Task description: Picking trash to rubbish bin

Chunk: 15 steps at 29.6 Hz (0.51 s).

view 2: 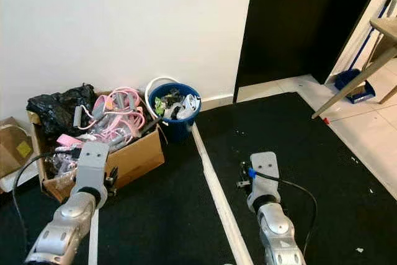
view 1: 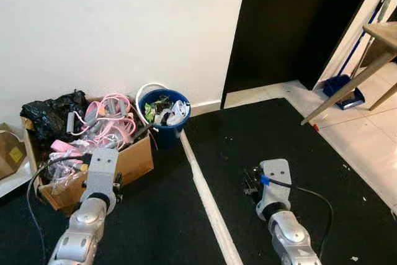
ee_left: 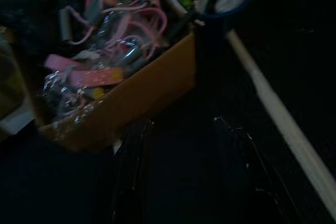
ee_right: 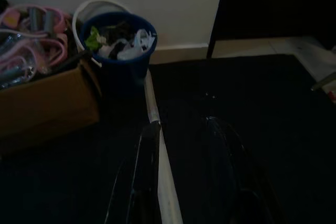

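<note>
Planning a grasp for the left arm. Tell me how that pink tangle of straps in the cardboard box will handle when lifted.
The pink straps look floppy: looped and draped over the cardboard box. Probably light, but intertwined with clear wrapping, so neighbours may come along. Loose ends could snag the box rim.

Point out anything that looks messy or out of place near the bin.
The cardboard box beside the blue bin overflows with pink cables and a black bag. The bin itself is heaped to its rim. White specks dot the black mat.

Floor: black carpet point(view 1: 298, 147), white strip point(view 1: 205, 190) across it.
Wall edge: blue bin point(view 1: 164, 116), cardboard box point(view 1: 124, 162) beside it.
Far right corner: tiles point(view 1: 366, 122).
</note>
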### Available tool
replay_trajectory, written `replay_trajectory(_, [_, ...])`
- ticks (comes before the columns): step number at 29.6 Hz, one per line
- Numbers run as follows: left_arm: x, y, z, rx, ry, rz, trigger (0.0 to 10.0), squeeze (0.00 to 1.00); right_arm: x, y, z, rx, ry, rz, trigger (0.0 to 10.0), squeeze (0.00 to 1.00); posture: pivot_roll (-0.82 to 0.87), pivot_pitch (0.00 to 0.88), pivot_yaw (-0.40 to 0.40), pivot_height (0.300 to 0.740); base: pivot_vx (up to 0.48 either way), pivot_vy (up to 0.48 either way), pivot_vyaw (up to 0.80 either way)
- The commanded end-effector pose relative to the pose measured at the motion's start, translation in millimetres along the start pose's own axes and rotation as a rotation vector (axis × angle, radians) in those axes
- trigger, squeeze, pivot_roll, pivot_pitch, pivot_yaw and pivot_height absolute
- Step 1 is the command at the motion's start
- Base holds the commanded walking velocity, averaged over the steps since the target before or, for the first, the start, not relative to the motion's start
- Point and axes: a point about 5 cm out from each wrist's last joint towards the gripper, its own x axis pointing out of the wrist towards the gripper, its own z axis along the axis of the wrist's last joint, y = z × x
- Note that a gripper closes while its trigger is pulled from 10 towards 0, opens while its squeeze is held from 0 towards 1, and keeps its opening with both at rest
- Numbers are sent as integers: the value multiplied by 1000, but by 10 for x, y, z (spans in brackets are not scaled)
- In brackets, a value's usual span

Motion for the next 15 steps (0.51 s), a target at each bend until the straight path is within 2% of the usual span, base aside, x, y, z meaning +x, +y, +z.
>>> replay_trajectory(1, [-5, -38, -33, -26, 0, -5, 10000, 0, -24, -26, -51, -11, 17, -4, 10000, 0, 4, 71, 6, 740, 0, 0, -800])
replay_trajectory(4, [-15, -84, -37, -38, 0, -29, 10000, 0, -9, -23, -31, -18, 8, 0, 10000, 0, -2, 72, 2, 740, 0, 0, -800])
replay_trajectory(7, [-12, -147, 24, -8, -47, -55, 10000, 0, 0, -31, -26, -21, 8, 1, 10000, 0, -5, 75, 0, 740, 0, 0, -800])
replay_trajectory(9, [16, -181, 92, 17, -79, -59, 10000, 0, 0, -37, -28, -24, 10, -3, 10000, 0, -12, 75, 5, 740, 0, 0, -800])
replay_trajectory(12, [71, -198, 176, 6, -102, -58, 10000, 0, -12, -51, -47, -20, 18, -28, 10000, 0, -16, 73, 11, 740, 0, 0, -800])
replay_trajectory(15, [114, -213, 200, 16, -96, -63, 10000, 0, -25, -67, -75, -16, 30, -51, 10000, 0, -21, 74, 16, 740, 0, 0, -800])
